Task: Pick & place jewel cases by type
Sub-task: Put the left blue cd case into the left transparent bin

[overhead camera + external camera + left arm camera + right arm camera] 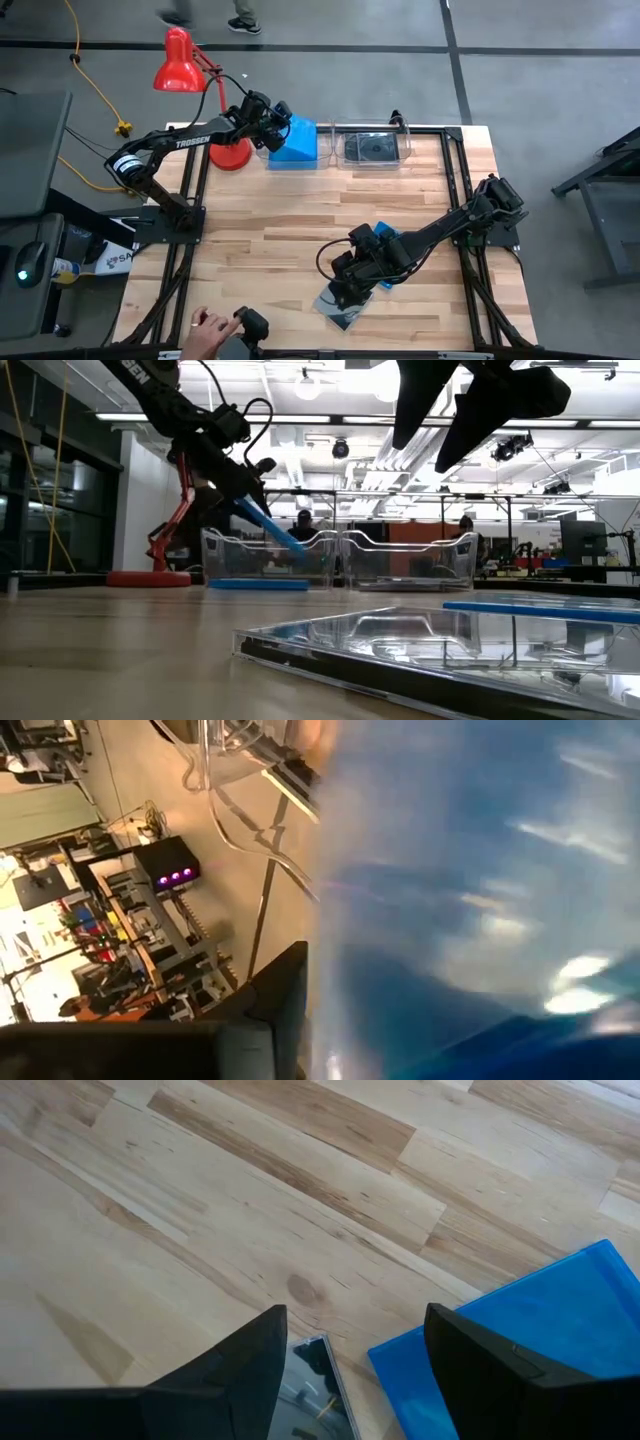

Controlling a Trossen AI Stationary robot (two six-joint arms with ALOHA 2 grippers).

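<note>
My left gripper (278,122) reaches over the far left clear bin (222,552), opening around a bright blue jewel case (296,140) that slants down into the bin (272,528). Another blue case (258,584) lies flat on that bin's floor. The right bin (372,148) holds a dark case. My right gripper (350,282) hangs open above the table's near right part (355,1315). Below it a smoky clear case (343,306) lies flat on the wood (312,1380), and a blue case (530,1320) lies flat beside it (388,240). My left gripper is around the blue jewel case at its upper edge (248,508), coming from the table's left and slanting down. The case is tilted below the fingers, its lower end (298,548) down inside the left bin. The case fills the right half of the left wrist view, and one finger shows at the lower left.
A red desk lamp (185,65) stands at the far left corner, close behind my left arm. A person's hand (205,328) rests at the near edge by a small black device. Bare wood lies across the table's middle and left.
</note>
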